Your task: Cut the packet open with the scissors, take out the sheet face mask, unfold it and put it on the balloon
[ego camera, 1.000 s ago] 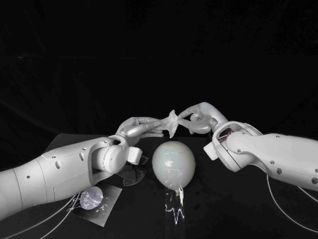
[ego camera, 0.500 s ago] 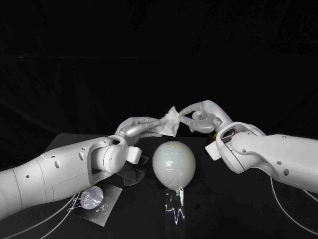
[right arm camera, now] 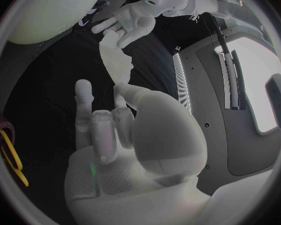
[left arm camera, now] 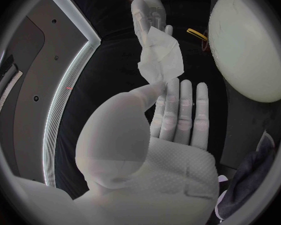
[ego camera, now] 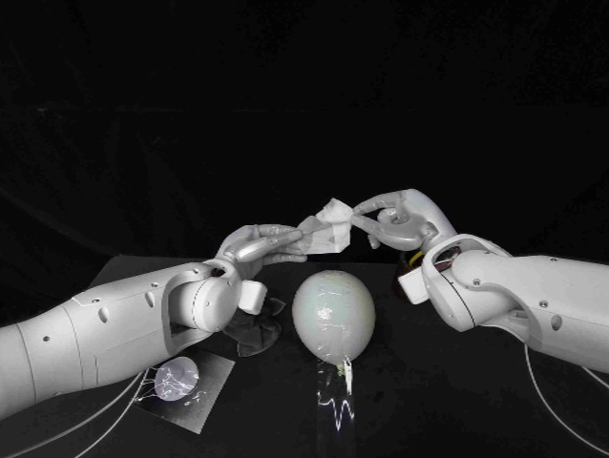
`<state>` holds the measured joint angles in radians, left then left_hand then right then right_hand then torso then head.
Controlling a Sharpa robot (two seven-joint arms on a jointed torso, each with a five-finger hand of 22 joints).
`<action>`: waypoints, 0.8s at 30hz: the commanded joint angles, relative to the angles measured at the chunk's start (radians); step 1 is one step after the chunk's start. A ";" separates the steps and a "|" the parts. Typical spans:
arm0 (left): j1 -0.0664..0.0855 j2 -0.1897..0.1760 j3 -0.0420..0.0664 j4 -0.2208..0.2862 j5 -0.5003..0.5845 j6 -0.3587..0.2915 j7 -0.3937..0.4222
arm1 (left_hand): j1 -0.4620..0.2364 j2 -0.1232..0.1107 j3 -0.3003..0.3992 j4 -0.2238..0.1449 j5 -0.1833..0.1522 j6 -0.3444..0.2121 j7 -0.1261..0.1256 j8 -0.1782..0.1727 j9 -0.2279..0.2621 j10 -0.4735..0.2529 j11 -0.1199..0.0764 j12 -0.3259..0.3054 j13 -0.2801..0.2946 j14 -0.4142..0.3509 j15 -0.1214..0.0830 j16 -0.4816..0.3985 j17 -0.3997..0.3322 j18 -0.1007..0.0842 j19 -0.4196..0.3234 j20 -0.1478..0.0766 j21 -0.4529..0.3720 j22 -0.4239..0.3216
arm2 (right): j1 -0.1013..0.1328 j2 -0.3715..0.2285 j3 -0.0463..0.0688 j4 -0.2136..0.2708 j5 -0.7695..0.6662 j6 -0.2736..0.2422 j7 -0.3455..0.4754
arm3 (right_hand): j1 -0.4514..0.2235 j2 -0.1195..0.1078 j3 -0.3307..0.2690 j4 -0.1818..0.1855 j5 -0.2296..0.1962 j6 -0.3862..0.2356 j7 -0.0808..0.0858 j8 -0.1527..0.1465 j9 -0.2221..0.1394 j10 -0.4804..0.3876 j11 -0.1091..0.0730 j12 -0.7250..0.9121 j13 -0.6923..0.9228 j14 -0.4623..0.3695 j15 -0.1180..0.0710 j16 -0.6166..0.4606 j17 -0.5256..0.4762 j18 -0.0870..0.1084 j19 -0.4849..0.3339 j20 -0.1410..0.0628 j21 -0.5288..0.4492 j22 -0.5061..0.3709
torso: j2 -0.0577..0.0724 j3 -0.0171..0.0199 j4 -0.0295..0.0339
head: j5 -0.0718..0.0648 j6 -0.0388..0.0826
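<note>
A white folded sheet mask (ego camera: 329, 230) hangs in the air above the table, stretched between both hands. My left hand (ego camera: 267, 244) pinches its lower left edge, and my right hand (ego camera: 400, 218) pinches its upper right corner. In the left wrist view the mask (left arm camera: 160, 60) runs from my left hand's thumb and fingers (left arm camera: 172, 116) up to the right hand (left arm camera: 149, 5). The right wrist view shows the mask (right arm camera: 118, 65) between my right hand (right arm camera: 109, 130) and the left hand (right arm camera: 131, 22). Below the mask, the pale balloon (ego camera: 333, 313) lies on the table.
A shiny packet (ego camera: 180, 381) lies at the table's front left beside my left arm. A dark crumpled thing (ego camera: 257, 334) sits between that arm and the balloon. The yellow scissor handle (right arm camera: 9, 157) sticks out of a dark red-brown cup near my right hand.
The right hand has risen and moved right, and the mask between the hands has been pulled wider and higher. The left hand has barely moved.
</note>
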<state>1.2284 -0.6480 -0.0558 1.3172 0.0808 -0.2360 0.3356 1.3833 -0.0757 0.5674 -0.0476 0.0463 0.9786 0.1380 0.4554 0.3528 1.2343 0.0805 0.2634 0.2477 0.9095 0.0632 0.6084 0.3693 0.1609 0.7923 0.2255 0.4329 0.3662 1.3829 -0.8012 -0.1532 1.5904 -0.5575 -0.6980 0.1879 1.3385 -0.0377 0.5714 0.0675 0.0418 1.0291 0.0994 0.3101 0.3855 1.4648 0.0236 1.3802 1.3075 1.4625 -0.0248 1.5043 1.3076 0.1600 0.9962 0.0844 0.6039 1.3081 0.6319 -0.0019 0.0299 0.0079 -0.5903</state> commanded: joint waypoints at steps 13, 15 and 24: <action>0.001 -0.003 0.001 0.019 0.022 0.018 -0.003 | 0.001 0.009 0.007 -0.003 0.003 -0.005 -0.001 0.003 0.138 -0.010 -0.003 0.008 0.004 -0.002 0.003 0.006 -0.001 -0.008 -0.010 0.000 0.006 0.004 | -0.011 -0.001 0.000 -0.001 0.087 -0.010 0.087 | -0.004 0.011 0.007 0.002 0.006 0.007 0.002 0.008 0.002 0.022 0.002 0.005 0.101 0.033 -0.002 0.006 0.111 0.017 -0.004 0.003 0.003 0.021 | 0.000 0.0000 -0.0004 | 0.002 0.003; 0.001 -0.003 0.001 0.023 0.021 0.022 -0.008 | 0.001 0.009 0.009 -0.005 0.003 -0.005 -0.001 0.003 0.139 -0.011 -0.003 0.008 0.004 -0.002 0.003 0.007 -0.001 -0.008 -0.012 -0.001 0.007 0.006 | -0.012 -0.001 0.000 -0.001 0.097 -0.017 0.096 | -0.004 0.011 0.007 0.002 0.006 0.007 0.002 0.008 0.002 0.022 0.002 0.005 0.101 0.033 -0.002 0.006 0.111 0.017 -0.004 0.003 0.003 0.021 | 0.000 0.0000 -0.0001 | 0.002 0.004; 0.000 -0.004 0.000 0.025 -0.004 0.024 -0.045 | 0.002 0.007 0.012 -0.009 0.003 -0.005 -0.001 0.003 0.142 -0.013 -0.003 0.010 0.007 -0.004 0.003 0.008 -0.002 -0.008 -0.015 -0.001 0.012 0.010 | -0.014 -0.001 0.000 0.003 0.151 -0.036 0.131 | -0.004 0.012 0.007 0.002 0.006 0.007 0.002 0.008 0.002 0.023 0.002 0.006 0.103 0.034 -0.002 0.008 0.114 0.017 -0.002 0.003 0.008 0.023 | 0.000 0.0004 -0.0005 | 0.000 0.009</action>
<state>1.2281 -0.6525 -0.0568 1.3403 0.0915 -0.2310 0.3107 1.3827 -0.0726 0.5754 -0.0556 0.0458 0.9750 0.1378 0.4545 0.3531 1.2294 0.0789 0.2672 0.2532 0.9095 0.0632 0.6106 0.3690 0.1606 0.7824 0.2251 0.4397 0.3750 1.3691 -0.8023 -0.1534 1.5907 -0.4427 -0.7206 0.2766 1.3340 -0.0340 0.5741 0.0704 0.0445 1.0305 0.1019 0.3120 0.3861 1.4647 0.0236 1.3803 1.3080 1.4608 -0.0231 1.5062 1.3073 0.1693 0.9962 0.0844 0.6063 1.3078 0.6314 -0.0019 0.0295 0.0090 -0.5828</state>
